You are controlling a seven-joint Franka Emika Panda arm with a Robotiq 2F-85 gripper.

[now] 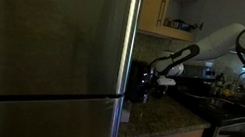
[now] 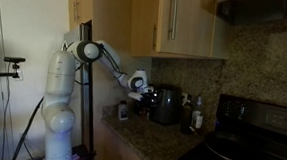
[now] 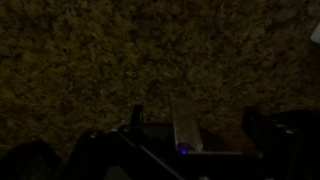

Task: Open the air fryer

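The air fryer (image 2: pixel 165 104) is a small glossy black box on the granite counter, against the backsplash. In an exterior view it is partly hidden behind the fridge edge (image 1: pixel 138 82). My gripper (image 2: pixel 138 87) hangs just beside and slightly above it, near its upper front (image 1: pixel 159 73). The wrist view is very dark. Both fingers show wide apart with a pale strip between them (image 3: pixel 198 125). Below them is a dark body (image 3: pixel 215 165) with a small blue light. I cannot tell whether the gripper touches the fryer.
A huge stainless-steel fridge (image 1: pixel 45 45) fills one side next to the fryer. Wooden wall cabinets (image 2: pixel 177 22) hang above. Bottles (image 2: pixel 195 114) stand beside the fryer and a black stove (image 2: pixel 250 147) lies beyond. The granite counter (image 1: pixel 160 116) runs in front.
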